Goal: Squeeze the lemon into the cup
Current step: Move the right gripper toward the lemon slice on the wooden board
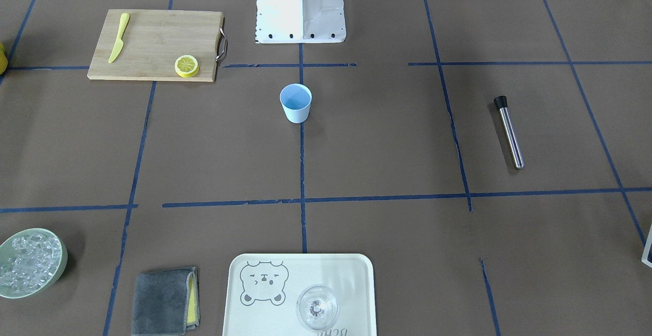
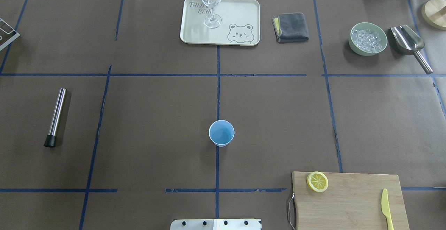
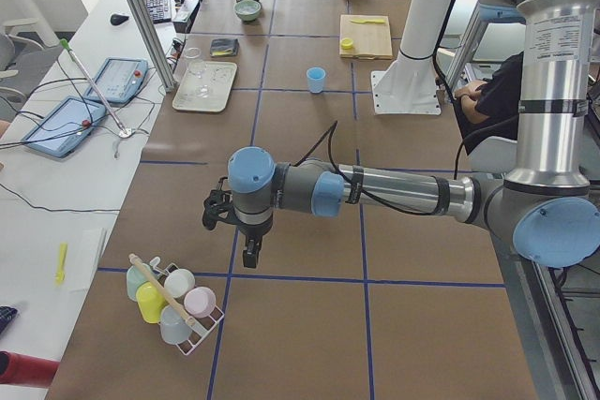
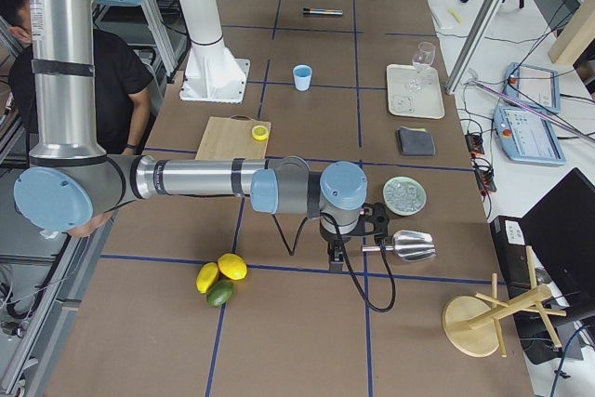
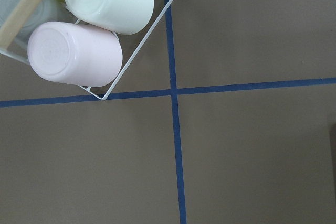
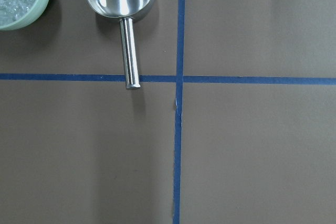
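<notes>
There's the lemon [image 2: 317, 181], cut face up, sitting on the corner of the wooden cutting board [image 2: 355, 202] that lies nearest the cup [image 2: 221, 133]. The board is on the robot's right side of the table [image 2: 156, 136], and we see the yellow knife [image 2: 386, 207] lying at its other end. The cup stands upright on the centre tape line, just ahead of the robot's base, apart from the board and the lemon. Now the grippers, and both are a long way off. The right gripper [image 4: 335, 253] hangs pointing down over the table's right end, beside the metal scoop [image 4: 409, 246] and near the green bowl of ice [image 4: 406, 213], well apart from the lemon. The left gripper [image 3: 251, 252] hangs over the opposite end, next to the wire rack of pastel cups [image 3: 173, 302], with the whole table between it and the fruit. We only catch them from the side cameras, so we cannot tell whether either pair of jaws is spread or closed. Farther out we have a steel muddler [image 2: 55, 116] on the left, and the bear tray [image 2: 244, 10] with a clear glass [image 2: 211, 0] beside a grey cloth [image 2: 291, 27].
</notes>
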`<state>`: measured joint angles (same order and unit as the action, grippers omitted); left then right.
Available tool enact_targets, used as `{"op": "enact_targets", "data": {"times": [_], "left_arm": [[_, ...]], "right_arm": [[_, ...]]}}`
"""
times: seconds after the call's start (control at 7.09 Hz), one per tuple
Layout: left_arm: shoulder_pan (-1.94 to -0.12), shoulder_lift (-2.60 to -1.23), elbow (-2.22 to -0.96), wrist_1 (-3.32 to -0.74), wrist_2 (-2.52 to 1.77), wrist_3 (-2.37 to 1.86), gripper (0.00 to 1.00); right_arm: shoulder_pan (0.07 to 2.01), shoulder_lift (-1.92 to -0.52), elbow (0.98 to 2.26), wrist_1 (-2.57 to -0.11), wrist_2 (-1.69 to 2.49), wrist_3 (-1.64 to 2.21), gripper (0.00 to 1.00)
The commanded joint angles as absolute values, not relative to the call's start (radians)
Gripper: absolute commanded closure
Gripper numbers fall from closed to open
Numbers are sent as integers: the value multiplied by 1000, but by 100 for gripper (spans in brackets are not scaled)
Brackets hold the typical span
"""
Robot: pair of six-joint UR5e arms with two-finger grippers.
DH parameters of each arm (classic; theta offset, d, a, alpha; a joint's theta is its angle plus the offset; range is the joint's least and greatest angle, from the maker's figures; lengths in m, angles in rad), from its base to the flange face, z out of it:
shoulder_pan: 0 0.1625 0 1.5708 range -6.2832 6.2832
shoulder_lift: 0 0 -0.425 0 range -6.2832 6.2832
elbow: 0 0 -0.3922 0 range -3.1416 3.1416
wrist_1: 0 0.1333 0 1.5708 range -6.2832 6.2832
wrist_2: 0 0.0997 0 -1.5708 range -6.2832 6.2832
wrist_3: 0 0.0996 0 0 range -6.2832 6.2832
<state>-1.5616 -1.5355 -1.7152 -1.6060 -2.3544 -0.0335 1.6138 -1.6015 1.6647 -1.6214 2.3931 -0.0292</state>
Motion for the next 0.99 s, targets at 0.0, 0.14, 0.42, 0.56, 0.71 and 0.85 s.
{"op": "enact_targets", "data": {"times": [0.0, 0.14, 0.42, 0.56, 0.71, 0.85], "left_arm": [[-1560, -1537, -1715, -1606, -2355, -34, 0], [-1562, -1537, -1717, -1606, -2355, -34, 0], [-1562, -1537, -1720, -1606, -2353, -34, 0], [-1562, -1537, -1721, -1606, -2352, -32, 0], [-1562, -1536, -1730, -1606, -2352, -32, 0], [-1563, -1526, -1750, -1606, -2352, -32, 0]], "right_arm": [[1614, -1591, 1667, -1621, 2393, -26, 0], [1611, -1583, 1675, -1617, 2395, -31, 0], [1534, -1530, 1698, -1516, 2376, -15, 0], [1505, -1490, 1710, -1516, 2362, -11, 0], [1421, -1488, 1742, -1506, 2352, -6, 0], [1369, -1488, 1761, -1491, 2355, 90, 0]]}}
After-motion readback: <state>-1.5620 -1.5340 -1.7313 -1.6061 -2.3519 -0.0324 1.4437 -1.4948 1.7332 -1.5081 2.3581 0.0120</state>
